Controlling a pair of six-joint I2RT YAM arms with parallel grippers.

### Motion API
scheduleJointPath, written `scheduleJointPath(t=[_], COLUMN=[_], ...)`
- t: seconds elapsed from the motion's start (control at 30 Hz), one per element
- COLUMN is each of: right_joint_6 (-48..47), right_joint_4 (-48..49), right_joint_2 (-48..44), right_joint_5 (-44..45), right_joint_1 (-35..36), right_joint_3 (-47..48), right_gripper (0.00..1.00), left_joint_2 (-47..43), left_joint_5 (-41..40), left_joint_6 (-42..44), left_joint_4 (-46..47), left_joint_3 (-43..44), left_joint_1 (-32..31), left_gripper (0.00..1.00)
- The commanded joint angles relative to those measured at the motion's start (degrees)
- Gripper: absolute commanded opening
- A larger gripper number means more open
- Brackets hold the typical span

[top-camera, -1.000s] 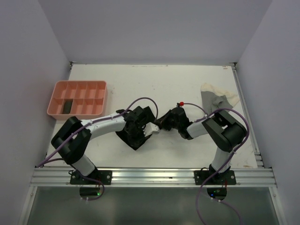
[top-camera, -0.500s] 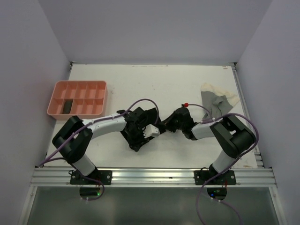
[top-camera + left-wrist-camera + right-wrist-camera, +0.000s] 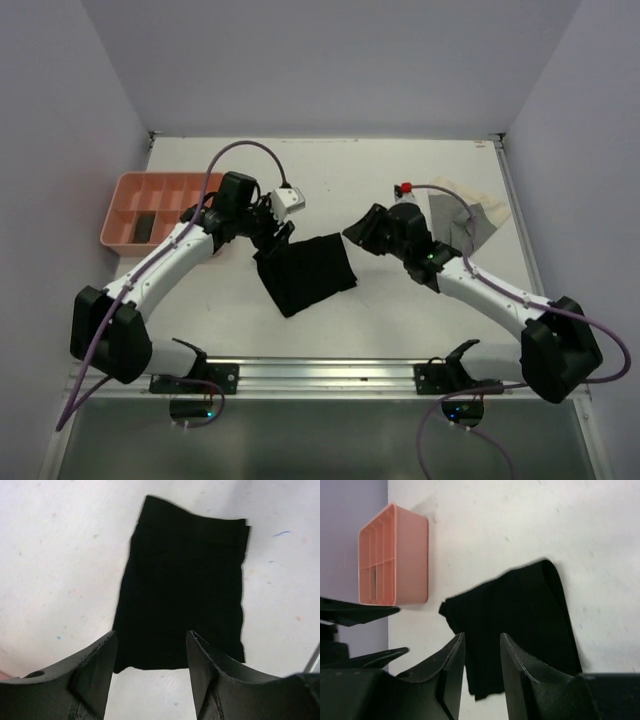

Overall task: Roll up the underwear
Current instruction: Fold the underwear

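**Table layout, L to R**

Tray (image 3: 165, 176) sits far-left on table (image 3: 330, 170), w/ one underwear piece (image 3: 145, 225) in a near-row compartment. Flat underwear (image 3: 305, 272) lies mid-table, btwn left gripper (image 3: 275, 232) and right gripper (image 3: 360, 230) (neither touching it). Underwear heap (image 3: 465, 215) lies far-right.

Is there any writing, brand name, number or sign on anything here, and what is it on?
None that can be read.
The flat black cloth garment, the cream cloth garment, the pink plastic compartment tray and the white table show no lettering.
The small coloured specks on the table are marks, not letters.
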Motion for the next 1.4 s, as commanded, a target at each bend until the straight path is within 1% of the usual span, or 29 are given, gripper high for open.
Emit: scheduleJointPath(t=[0.0, 0.03, 0.07, 0.1, 0.2, 0.27, 0.3, 0.4, 0.53, 0.67, 0.77, 0.9, 0.93, 1.03, 1.07, 1.13, 1.17, 1.37], right_joint_6=[-12.3, -13.8, -15.7, -16.4, -18.1, -18.7, -18.7, -19.5, -19.9, -19.9, -19.9, -19.6, -19.4, -18.6, -18.3, -17.5, -17.3, -16.3], right_joint_4=[-5.8, -5.4, -5.4, -4.9, -3.9, -2.0, -1.5, -0.7, -0.2, -0.5, -0.8, -0.7, -0.9, -1.5, -1.7, -1.8, -1.7, -0.8], right_joint_2=[8.3, 10.7, 15.6, 17.6, 25.8, 28.9, 31.6, 36.0, 39.6, 41.4, 42.2, 42.4, 42.3, 41.8, 41.5, 40.5, 40.0, 35.4], right_joint_5=[2.3, 0.1, -1.3, -2.2, -4.8, -6.1, -5.9, -5.8, -6.0, -5.0, -4.9, -4.6, -4.2, -3.1, -2.8, -2.5, -2.5, -2.3], right_joint_1=[-0.2, -0.3, -0.2, -0.1, -0.3, -0.3, -0.3, -0.3, -0.3, -0.5, -0.9, -1.1, -1.2, -1.8, -2.3, -2.9, -3.3, -4.1], right_joint_3=[11.1, 15.0, 16.8, 18.4, 23.0, 25.0, 25.5, 27.1, 27.9, 27.2, 26.0, 24.1, 23.9, 22.6, 22.0, 20.2, 19.4, 13.6], right_gripper=[0.38, 0.39, 0.39, 0.38, 0.36, 0.35, 0.35, 0.35, 0.34, 0.32, 0.31, 0.30, 0.29, 0.27, 0.27, 0.26, 0.26, 0.25], left_joint_2=[7.5, 11.3, 12.9, 15.8, 18.4, 19.9, 20.9, 22.5, 24.5, 26.6, 26.5, 27.4, 27.7, 29.3, 30.3, 31.0, 31.3, 30.1], left_joint_5=[1.7, 5.0, 6.1, 6.9, 7.0, 5.6, 5.0, 4.2, 5.0, 7.1, 7.3, 10.2, 10.7, 11.6, 11.5, 10.7, 10.4, 5.9], left_joint_6=[-1.2, 0.0, 0.7, 1.3, 3.9, 5.6, 5.8, 7.2, 8.5, 8.9, 9.1, 8.6, 8.6, 8.6, 8.6, 8.7, 8.6, 6.5], left_joint_4=[0.7, -0.4, -2.1, -2.8, -4.5, -5.0, -5.0, -5.6, -4.8, -5.0, -3.1, -2.9, -3.2, -3.5, -3.7, -3.9, -3.6, -0.6], left_joint_3=[3.4, 5.6, 6.7, 8.4, 9.9, 9.9, 9.7, 8.9, 7.5, 7.0, 4.2, 4.2, 4.2, 4.7, 5.1, 5.6, 5.9, 7.1], left_joint_1=[7.7, 9.8, 12.1, 15.7, 19.0, 19.4, 19.5, 19.8, 20.0, 20.0, 20.0, 19.9, 19.9, 19.8, 19.8, 19.8, 19.9, 19.9], left_gripper=[0.60, 0.58, 0.57, 0.54, 0.52, 0.52, 0.52, 0.53, 0.53, 0.53, 0.53, 0.52, 0.49, 0.32, 0.19, 0.08, 0.00, 0.00])
